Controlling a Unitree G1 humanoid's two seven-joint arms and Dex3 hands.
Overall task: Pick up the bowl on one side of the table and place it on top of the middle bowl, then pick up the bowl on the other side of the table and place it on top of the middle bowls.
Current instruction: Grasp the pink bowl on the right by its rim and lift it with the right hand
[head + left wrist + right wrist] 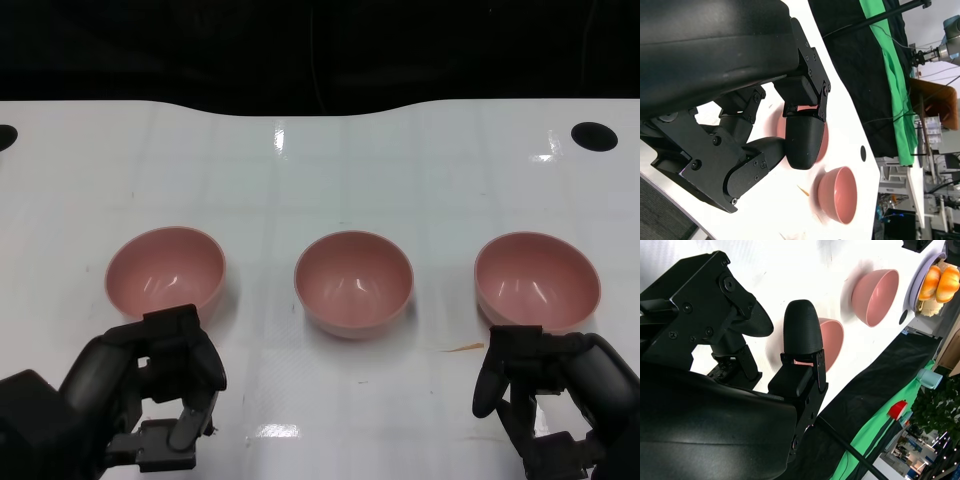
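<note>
Three pink bowls stand in a row across the white table: the left bowl (pixel 165 270), the middle bowl (pixel 353 280) and the right bowl (pixel 537 278), each upright and on its own. My left hand (pixel 150 392) sits just in front of the left bowl, holding nothing, with its fingers closed. My right hand (pixel 552 388) sits just in front of the right bowl, likewise holding nothing. In the left wrist view the left hand (pixel 765 135) partly hides the middle bowl (pixel 826 142), with the right bowl (pixel 837 196) beyond. In the right wrist view the right hand (pixel 765 360) partly covers the middle bowl (pixel 834 342), with the left bowl (pixel 875 290) beyond.
The table (pixel 320 170) has a black hole near its far right corner (pixel 594 136) and a curved far edge. A small orange fleck (pixel 460 348) lies between the middle and right bowls. A plate of orange food (pixel 935 280) shows beyond the table.
</note>
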